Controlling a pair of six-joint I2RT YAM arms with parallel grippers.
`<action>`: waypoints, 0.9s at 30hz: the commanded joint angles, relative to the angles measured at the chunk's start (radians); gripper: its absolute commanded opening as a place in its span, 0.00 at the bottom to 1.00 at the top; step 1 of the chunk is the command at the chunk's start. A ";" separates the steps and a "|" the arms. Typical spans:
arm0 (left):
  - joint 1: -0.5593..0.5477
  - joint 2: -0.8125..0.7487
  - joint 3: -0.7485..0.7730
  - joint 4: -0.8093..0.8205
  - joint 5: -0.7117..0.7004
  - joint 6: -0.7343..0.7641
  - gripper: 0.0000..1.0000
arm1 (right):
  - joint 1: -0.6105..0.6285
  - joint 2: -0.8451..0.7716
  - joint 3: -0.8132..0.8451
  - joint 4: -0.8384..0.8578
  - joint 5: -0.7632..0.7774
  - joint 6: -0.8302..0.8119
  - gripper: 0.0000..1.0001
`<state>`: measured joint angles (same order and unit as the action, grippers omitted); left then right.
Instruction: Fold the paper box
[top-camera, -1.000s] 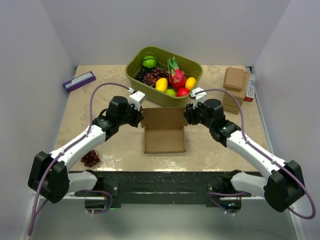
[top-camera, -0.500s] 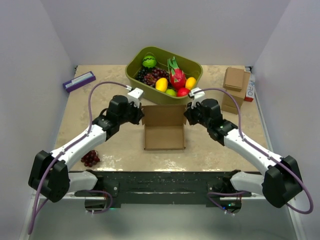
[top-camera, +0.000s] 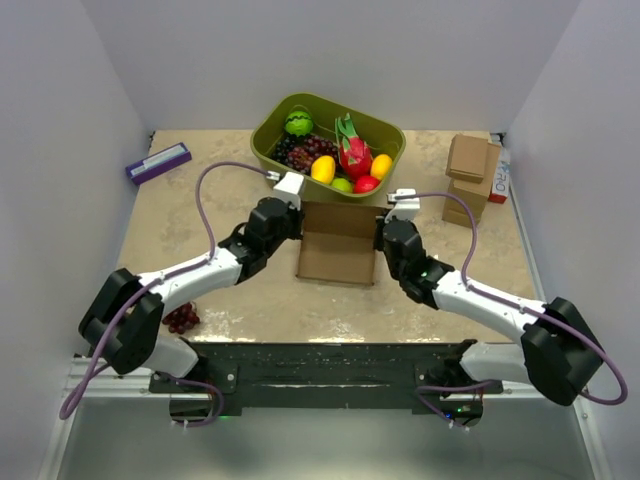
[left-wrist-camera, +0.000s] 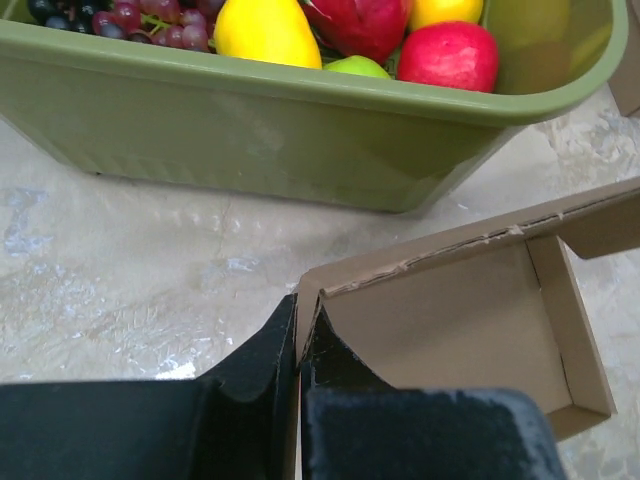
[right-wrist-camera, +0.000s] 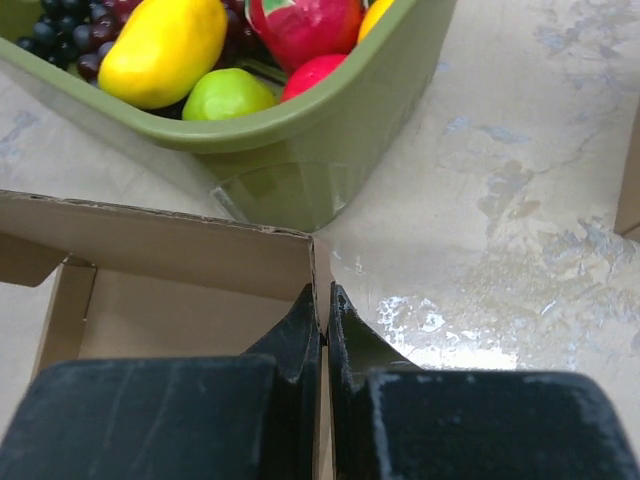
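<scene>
L gripper (left-wrist-camera: 298, 322) clamped tight on left wall of paper box (top-camera: 338, 248); R gripper (right-wrist-camera: 325, 300) pinched on its right wall. Box sits btwn them, open side up, mid-table (top-camera: 180, 220), far wall just beside green fruit bin (left-wrist-camera: 250, 130).

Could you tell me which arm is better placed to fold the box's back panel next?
Probably right. Both pinch the paper box's far corners, but the bin walls off the left hand; the right hand faces bare table.
</scene>
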<state>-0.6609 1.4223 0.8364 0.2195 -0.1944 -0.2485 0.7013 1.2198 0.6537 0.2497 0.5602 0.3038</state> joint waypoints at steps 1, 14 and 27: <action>-0.085 0.027 -0.039 0.289 0.003 -0.048 0.00 | 0.064 0.023 -0.048 0.223 0.070 0.110 0.00; -0.158 0.049 -0.221 0.428 -0.069 -0.132 0.00 | 0.110 -0.034 -0.204 0.217 0.113 0.201 0.00; -0.223 0.070 -0.307 0.443 -0.103 -0.233 0.00 | 0.148 -0.082 -0.290 0.137 0.132 0.305 0.00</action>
<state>-0.8265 1.4754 0.5785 0.6296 -0.3862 -0.3634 0.8112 1.1393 0.4000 0.4271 0.7609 0.4953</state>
